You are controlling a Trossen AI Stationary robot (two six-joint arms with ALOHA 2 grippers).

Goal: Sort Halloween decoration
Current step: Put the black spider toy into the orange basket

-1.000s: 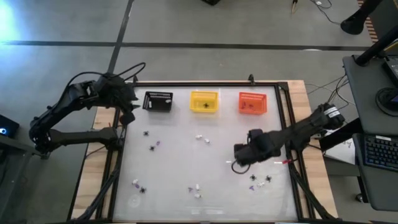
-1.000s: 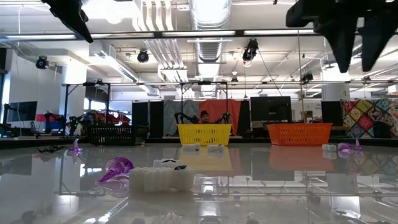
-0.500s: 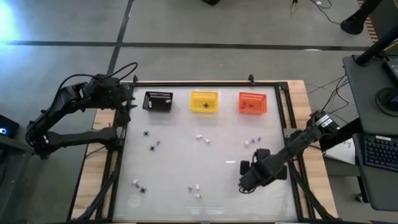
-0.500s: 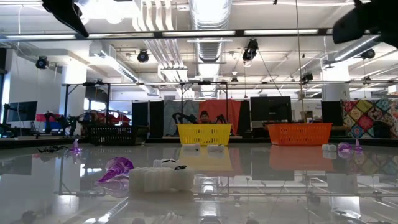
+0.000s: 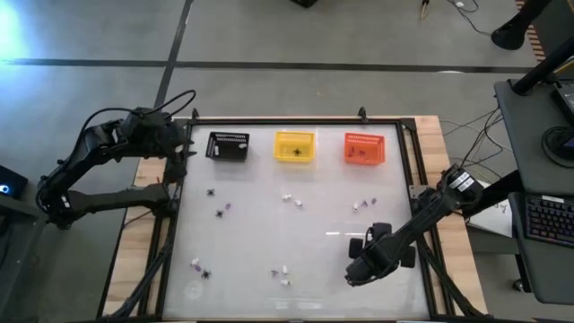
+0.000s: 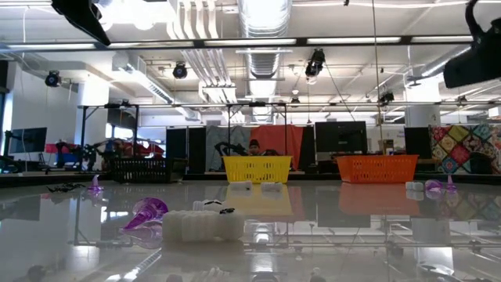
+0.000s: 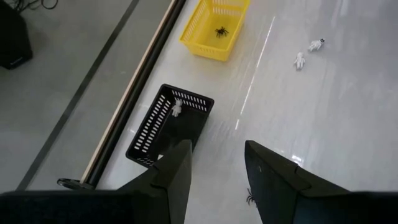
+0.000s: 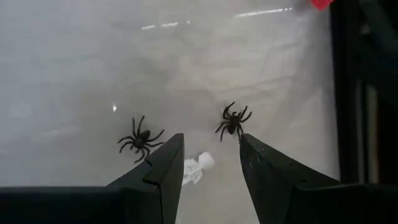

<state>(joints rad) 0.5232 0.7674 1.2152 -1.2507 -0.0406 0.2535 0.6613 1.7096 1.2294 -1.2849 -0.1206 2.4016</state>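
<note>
- A robotics lab in an open industrial hall: exposed silver ducts [image 6: 262, 16] and pipes run under a white ceiling hung with strip lights [image 6: 356, 40].
- A bare grey concrete floor [image 5: 296, 36] surrounds the glossy white counter [image 5: 269, 233], which sits in a dark metal frame [image 5: 296, 120].
- Off to one side stand a desk with a keyboard [image 5: 549, 221] and loose cables [image 5: 475, 121].
- Monitors [image 6: 340, 139] and further test rigs [image 6: 125, 129] line the background, with a person [image 6: 254, 145] among them.

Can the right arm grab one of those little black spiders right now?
Probably yes. The right tool stands open just above the table, and one black spider lies right ahead of its fingers with nothing between.
</note>
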